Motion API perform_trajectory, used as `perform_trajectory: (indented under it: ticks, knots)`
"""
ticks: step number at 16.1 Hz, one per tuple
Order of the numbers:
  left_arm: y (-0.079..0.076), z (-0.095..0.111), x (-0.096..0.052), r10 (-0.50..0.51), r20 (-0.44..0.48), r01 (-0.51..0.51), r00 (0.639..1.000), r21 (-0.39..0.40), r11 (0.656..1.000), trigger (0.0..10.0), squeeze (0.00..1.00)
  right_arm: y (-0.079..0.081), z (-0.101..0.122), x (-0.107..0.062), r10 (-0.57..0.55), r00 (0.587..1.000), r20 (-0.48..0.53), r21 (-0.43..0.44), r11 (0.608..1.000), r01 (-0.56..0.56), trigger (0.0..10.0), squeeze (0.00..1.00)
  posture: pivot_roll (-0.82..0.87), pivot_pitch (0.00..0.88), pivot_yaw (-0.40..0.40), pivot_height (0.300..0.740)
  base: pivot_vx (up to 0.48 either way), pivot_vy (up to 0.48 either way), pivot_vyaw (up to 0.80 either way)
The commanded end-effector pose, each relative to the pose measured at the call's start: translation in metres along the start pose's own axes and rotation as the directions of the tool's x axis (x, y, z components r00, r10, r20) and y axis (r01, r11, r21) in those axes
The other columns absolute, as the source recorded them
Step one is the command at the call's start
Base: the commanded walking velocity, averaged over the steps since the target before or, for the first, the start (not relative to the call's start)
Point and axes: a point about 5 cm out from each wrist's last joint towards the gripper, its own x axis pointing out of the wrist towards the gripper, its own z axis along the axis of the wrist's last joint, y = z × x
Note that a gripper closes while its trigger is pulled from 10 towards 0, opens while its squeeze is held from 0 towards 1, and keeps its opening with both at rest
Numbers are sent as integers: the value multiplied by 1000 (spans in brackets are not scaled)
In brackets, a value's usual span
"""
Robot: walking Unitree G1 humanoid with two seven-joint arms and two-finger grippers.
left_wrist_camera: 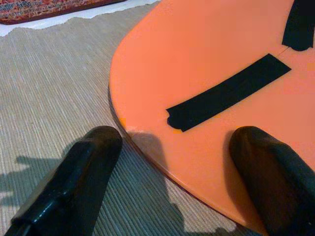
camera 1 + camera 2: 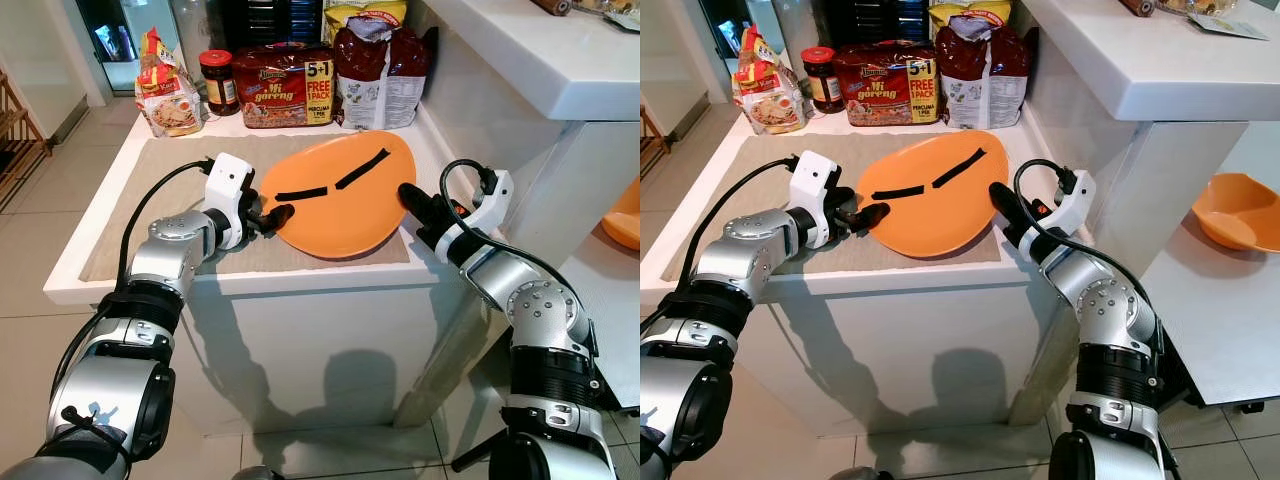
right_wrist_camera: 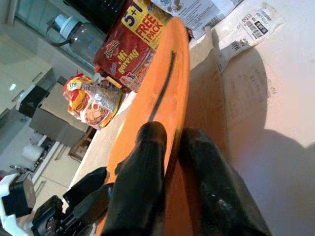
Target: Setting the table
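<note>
Mid-pickup here: orange plate [image 2: 345, 200] sits center frame on the tabletop [image 2: 90, 285] mat, my right tool [image 3: 172, 142] pinching its rim, left tool [image 1: 177, 157] spread astride the opposite edge. Next I'd guess close left, then lift level.

White counter [image 2: 90, 285] with beige woven mat [image 2: 150, 190]; snack packs line its back edge. Taller white ledge [image 2: 540, 70] to one side. Pale tiled floor [image 2: 25, 370] below. Wooden rack [image 2: 18, 140] at far edge. Bright, hard shadows.
</note>
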Motion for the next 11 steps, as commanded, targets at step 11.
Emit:
perform_trajectory:
  ticks: [11]
  knots:
    - [27,54,-43,144,385,-176,911,49,983,10000,0,0,1,-3,-2,999,39,102,995,-2,0,0,38,0,-11,740,0,0,0]
